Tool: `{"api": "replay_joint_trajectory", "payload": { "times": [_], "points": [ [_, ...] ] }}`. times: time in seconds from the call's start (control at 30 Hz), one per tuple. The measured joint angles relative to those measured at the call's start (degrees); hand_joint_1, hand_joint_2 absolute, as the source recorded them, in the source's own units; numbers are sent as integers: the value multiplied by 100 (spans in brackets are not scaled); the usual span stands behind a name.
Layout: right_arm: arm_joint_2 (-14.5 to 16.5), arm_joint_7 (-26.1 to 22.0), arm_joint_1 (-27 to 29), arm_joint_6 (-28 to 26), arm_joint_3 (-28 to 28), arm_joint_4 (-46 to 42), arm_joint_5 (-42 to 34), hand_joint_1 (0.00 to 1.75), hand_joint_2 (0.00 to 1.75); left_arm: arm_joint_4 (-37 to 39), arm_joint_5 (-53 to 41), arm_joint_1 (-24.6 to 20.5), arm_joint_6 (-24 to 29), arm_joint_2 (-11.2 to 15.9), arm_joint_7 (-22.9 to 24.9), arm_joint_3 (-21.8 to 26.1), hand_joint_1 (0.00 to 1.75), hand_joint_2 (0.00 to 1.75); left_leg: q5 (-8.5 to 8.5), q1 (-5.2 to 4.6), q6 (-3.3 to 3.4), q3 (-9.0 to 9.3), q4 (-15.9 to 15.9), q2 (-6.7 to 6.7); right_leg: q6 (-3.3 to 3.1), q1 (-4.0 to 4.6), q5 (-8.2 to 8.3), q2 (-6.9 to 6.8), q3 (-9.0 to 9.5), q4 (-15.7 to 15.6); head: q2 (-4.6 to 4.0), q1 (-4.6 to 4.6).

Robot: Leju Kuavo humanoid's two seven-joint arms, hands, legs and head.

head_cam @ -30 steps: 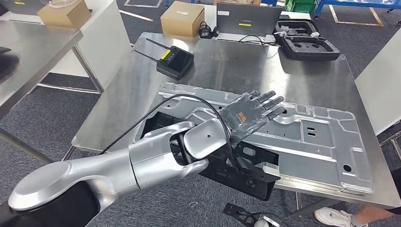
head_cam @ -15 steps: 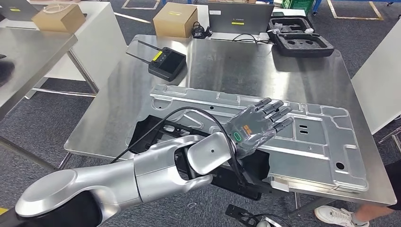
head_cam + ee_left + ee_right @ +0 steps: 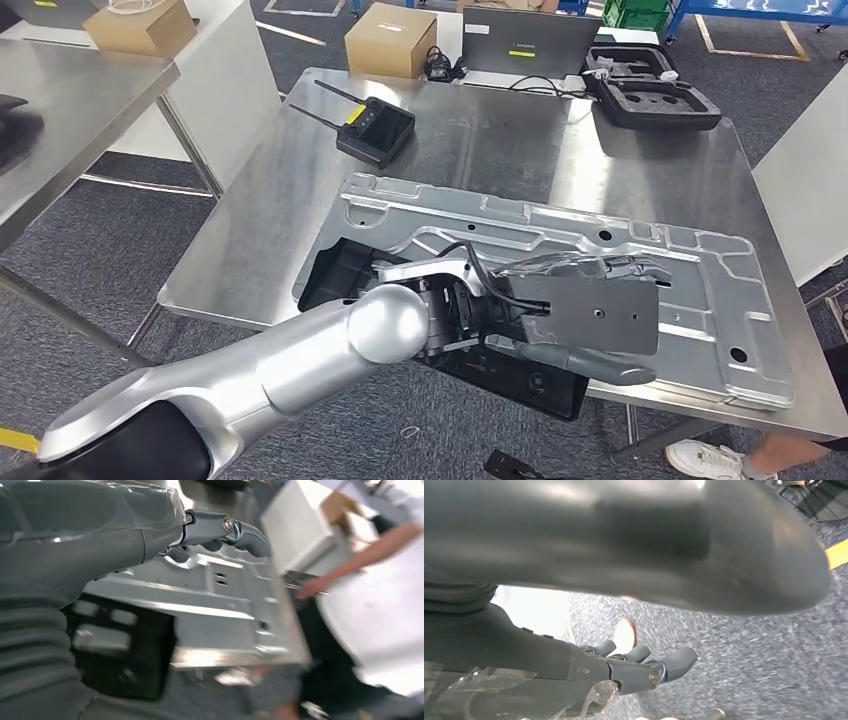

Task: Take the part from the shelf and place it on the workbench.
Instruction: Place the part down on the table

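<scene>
The part, a black tray-like bracket, already lies flat on the large metal panel on the bench, right under the left hand. The hand hovers, fingers apart, gripping nothing. Placing looks done; only withdrawal seems left.

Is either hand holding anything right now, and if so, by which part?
Nothing appears to be held. The left hand is over the stamped metal panel on the workbench, not closed on it. The right hand hangs over the floor, fingers loosely curled, nothing in them.
</scene>
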Motion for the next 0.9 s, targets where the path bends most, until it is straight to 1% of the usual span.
{"api": "replay_joint_trajectory", "payload": {
  "times": [0.03, 0.07, 0.1, 0.13, 0.17, 0.2, 0.23, 0.27, 0.3, 0.33, 0.37, 0.4, 0.43, 0.47, 0.5, 0.53, 0.57, 0.6, 0.63, 0.7, 0.73, 0.77, 0.8, 0.83, 0.87, 0.9],
  "points": [
    [-21, -7, 6, -11, -17, 0, -11, 0, 0, -176, 135, 49, -113, 6, 85, 165, 0, 0, -9, 6, -13, -20, 39, -2, 7, -8, 162, -3, 235, -450, 0, 0],
    [-35, -18, 8, -26, -31, 0, -24, 0, 0, -353, 288, 93, -211, 15, 189, 323, 0, 0, -19, -3, -31, -48, 78, -4, -2, -3, 296, 1, 423, -814, 0, 2],
    [-44, -29, 9, -45, -43, 0, -32, 0, 0, -529, 442, 154, -285, 26, 298, 460, 0, 0, -24, -11, -53, -77, 110, -3, -22, 1, 371, 6, 531, -1037, 0, 2],
    [-50, -38, 14, -63, -61, 0, -47, 0, 0, -746, 591, 260, -329, 53, 405, 599, 0, 0, -20, -22, -77, -100, 129, -2, -51, 12, 394, 14, 557, -1118, 0, 3],
    [-56, -46, 24, -81, -85, 0, -64, 0, 0, -997, 729, 399, -350, 93, 519, 734, 0, 0, -6, -34, -101, -119, 136, -2, -88, 26, 423, 24, 539, -1101, 0, 2],
    [-61, -50, 41, -101, -114, 1, -89, 0, 0, -1264, 844, 555, -351, 138, 606, 863, 0, 0, 4, -30, -123, -135, 147, -4, -128, 16, 447, 22, 516, -1098, 0, -1],
    [-69, -52, 56, -115, -142, 1, -114, 0, 0, -1519, 936, 699, -330, 190, 676, 980, 0, 0, -37, -25, -154, -166, 190, -7, -170, 12, 476, 13, 488, -1101, 0, -2],
    [-76, -55, 69, -132, -166, 2, -137, 0, 0, -1733, 1008, 812, -303, 236, 725, 1075, 0, 0, -159, -15, -191, -230, 319, -11, -215, 3, 511, 0, 453, -1105, 0, -5],
    [-84, -56, 78, -150, -186, 2, -162, 0, 0, -1919, 1061, 915, -275, 281, 759, 1148, 0, 0, -361, 3, -232, -331, 564, -14, -256, -7, 550, -14, 408, -1111, 0, -7],
    [-93, -56, 81, -163, -204, 2, -181, 0, 0, -2096, 1110, 1026, -252, 330, 781, 1205, 0, 0, -627, 24, -277, -464, 926, -15, -281, -5, 589, -22, 356, -1110, 0, -9],
    [-100, -57, 84, -174, -226, 2, -196, 0, 0, -2273, 1152, 1149, -239, 384, 792, 1254, 0, 0, -885, 43, -310, -599, 1343, -14, -294, -4, 630, -25, 300, -1109, 0, -11],
    [-106, -57, 85, -182, -250, 2, -209, 0, 0, -2435, 1184, 1267, -230, 439, 799, 1295, 0, 0, -1071, 58, -332, -690, 1691, -14, -296, -2, 675, -26, 241, -1108, 0, -11],
    [-111, -57, 86, -186, -273, 2, -221, 0, 0, -2576, 1209, 1374, -222, 492, 803, 1329, 0, 0, -1160, 66, -339, -695, 1868, -14, -293, 0, 722, -26, 180, -1107, 0, -11],
    [-117, -56, 86, -190, -295, 2, -234, 0, 0, -2700, 1228, 1477, -215, 540, 803, 1358, 0, 0, -1142, 68, -331, -576, 1793, -15, -287, 3, 771, -26, 120, -1107, 0, -11],
    [-123, -55, 85, -192, -313, 2, -248, 0, 0, -2812, 1244, 1585, -213, 583, 786, 1382, 0, 0, -1045, 64, -307, -334, 1473, -15, -278, 8, 821, -25, 63, -1107, 0, -11],
    [-127, -54, 84, -193, -328, 2, -259, 0, 0, -2919, 1246, 1696, -216, 621, 752, 1401, 0, 0, -919, 54, -265, -4, 994, -15, -267, 13, 871, -23, 15, -1108, 0, -11],
    [-130, -52, 83, -194, -343, 2, -264, 0, 0, -3014, 1234, 1813, -224, 658, 699, 1414, 0, 0, -813, 39, -226, 274, 550, -16, -248, 18, 923, -22, -19, -1117, 1, -7],
    [-133, -50, 82, -198, -359, 2, -266, 0, 0, -3094, 1212, 1914, -231, 697, 632, 1423, 0, 0, -721, 19, -189, 455, 221, -19, -222, 14, 969, -23, -38, -1129, 1, -10],
    [-138, -45, 82, -202, -376, 2, -266, 0, 0, -3156, 1189, 2008, -235, 738, 569, 1428, 0, 0, -663, -2, -162, 529, 53, -22, -187, 4, 1016, -26, -46, -1145, 1, -18],
    [-148, -33, 86, -204, -413, 2, -259, 0, 0, -3218, 1151, 2200, -205, 827, 467, 1436, 0, 0, -551, -38, -116, 463, 9, -26, -102, -18, 1125, -26, -45, -1214, 0, -38],
    [-158, -22, 92, -199, -430, 3, -251, 0, 0, -3224, 1124, 2296, -168, 867, 421, 1437, 0, 0, -475, -33, -91, 435, -9, -20, -69, -27, 1142, -21, -58, -1236, 0, -45],
    [-165, -11, 96, -193, -440, 3, -238, 0, 0, -3213, 1074, 2380, -117, 901, 362, 1437, 0, 0, -386, -23, -58, 397, -38, -15, -44, -29, 1057, -17, -93, -1205, 0, -44],
    [-173, 1, 102, -185, -445, 4, -224, 0, 0, -3175, 995, 2453, -49, 927, 278, 1437, 0, 0, -286, -5, -26, 343, -68, -10, -25, -28, 846, -13, -155, -1059, 0, -40],
    [-180, 13, 105, -179, -448, 4, -210, 0, 0, -3104, 891, 2519, 23, 951, 161, 1437, 0, 0, -199, 9, -5, 276, -79, -6, -15, -34, 527, -14, -242, -777, 0, -34],
    [-184, 20, 106, -174, -450, 4, -197, 0, 0, -2989, 757, 2593, 97, 972, 6, 1436, 0, 0, -125, 10, 13, 191, -79, -7, 3, -28, 183, -15, -338, -384, 0, -26],
    [-188, 24, 106, -170, -452, 4, -188, 0, 0, -2834, 619, 2674, 166, 993, -171, 1435, 0, 0, -53, 7, 18, 101, -75, -4, 22, -27, -74, -15, -411, 34, 0, -21]
  ]
}}
